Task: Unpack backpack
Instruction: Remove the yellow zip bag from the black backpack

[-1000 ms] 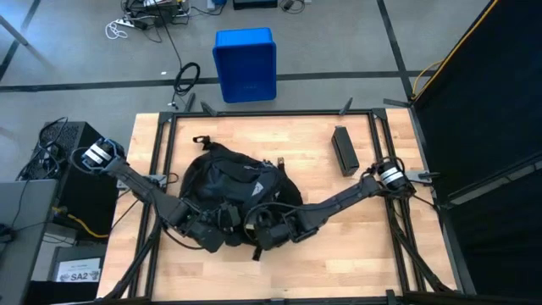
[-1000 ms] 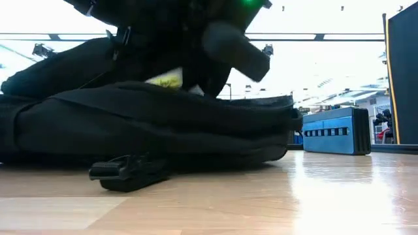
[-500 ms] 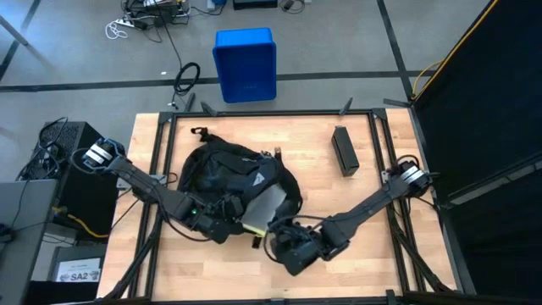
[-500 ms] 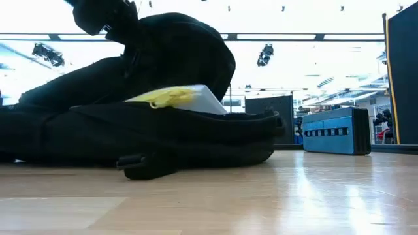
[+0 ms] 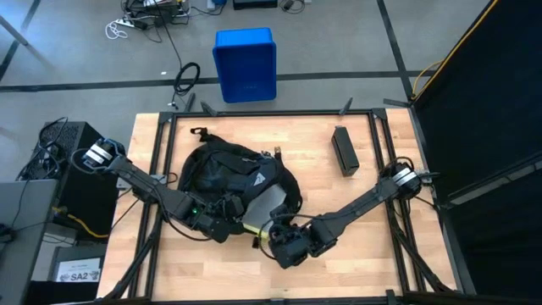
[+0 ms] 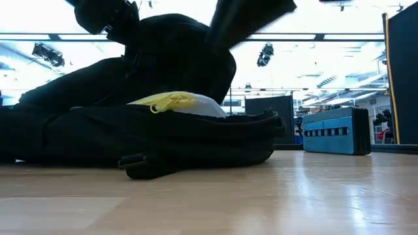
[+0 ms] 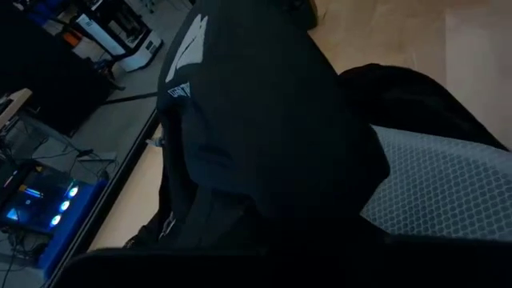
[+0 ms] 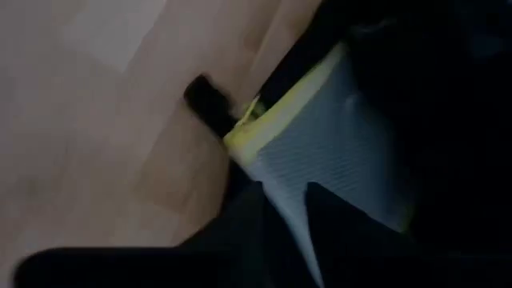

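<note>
One grey mesh pouch [image 5: 264, 206] pokes from the backpack [image 5: 222, 174].

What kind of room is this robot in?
Probably a robot lab or workshop: a wooden table in a black metal frame, loose cables on the grey concrete floor, and computer gear beside the table.

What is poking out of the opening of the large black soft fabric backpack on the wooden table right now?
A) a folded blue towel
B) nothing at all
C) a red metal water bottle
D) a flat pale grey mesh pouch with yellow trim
D: a flat pale grey mesh pouch with yellow trim sticks partly out of the large black soft fabric backpack, its yellow edge also showing in the low view.
</note>
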{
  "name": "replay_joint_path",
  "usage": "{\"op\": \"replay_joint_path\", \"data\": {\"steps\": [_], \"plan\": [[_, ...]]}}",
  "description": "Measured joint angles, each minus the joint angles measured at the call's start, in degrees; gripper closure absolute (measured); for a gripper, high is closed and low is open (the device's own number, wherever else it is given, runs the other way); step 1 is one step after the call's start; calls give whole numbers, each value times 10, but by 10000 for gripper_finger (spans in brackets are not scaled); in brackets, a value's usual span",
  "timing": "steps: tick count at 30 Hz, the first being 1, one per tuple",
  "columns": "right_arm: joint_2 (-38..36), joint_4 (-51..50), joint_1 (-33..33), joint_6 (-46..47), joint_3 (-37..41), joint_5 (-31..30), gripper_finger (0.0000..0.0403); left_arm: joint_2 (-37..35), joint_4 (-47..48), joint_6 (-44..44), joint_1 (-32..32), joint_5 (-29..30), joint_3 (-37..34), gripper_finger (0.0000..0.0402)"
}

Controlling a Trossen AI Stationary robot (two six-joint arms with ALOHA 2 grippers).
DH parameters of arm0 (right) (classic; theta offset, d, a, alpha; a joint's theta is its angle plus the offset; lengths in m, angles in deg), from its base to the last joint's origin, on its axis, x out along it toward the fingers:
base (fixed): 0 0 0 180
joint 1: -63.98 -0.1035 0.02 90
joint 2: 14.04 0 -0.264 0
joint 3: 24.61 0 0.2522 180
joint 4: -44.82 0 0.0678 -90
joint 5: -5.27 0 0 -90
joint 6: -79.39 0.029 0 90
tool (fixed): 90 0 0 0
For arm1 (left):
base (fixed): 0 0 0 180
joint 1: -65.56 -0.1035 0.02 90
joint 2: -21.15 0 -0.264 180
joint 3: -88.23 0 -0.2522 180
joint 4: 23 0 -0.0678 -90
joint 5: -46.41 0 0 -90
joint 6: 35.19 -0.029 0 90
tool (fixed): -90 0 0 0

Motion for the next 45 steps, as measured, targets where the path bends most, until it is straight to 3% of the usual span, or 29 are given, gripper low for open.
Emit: {"op": "replay_joint_path", "data": {"steps": [9, 12, 16, 23, 26, 30, 31, 45], "plan": [[65, 1, 21, -2, 0, -45, 143, 0, -5, 3, 0, -22, 0, 396], [90, 21, 34, -9, 0, -77, 116, 0, -5, 4, 0, -23, 0, 396], [119, 82, 63, -16, -1, -84, 111, 0, -5, 5, 0, -34, 0, 396], [135, 179, 109, -32, 0, -58, 169, 0, -6, 5, 0, -37, 0, 396], [134, 190, 116, -32, 0, -56, 238, 0, -5, 7, 0, -40, 0, 396], [128, 183, 115, -46, -2, -58, 372, 0, 0, 9, 0, -41, 0, 396], [127, 181, 112, -48, -4, -58, 385, 0, 0, 9, 0, -40, 0, 396], [67, 79, 30, -50, -59, -170, 403, 0, 12, 11, 0, 6, 1, 396]]}}
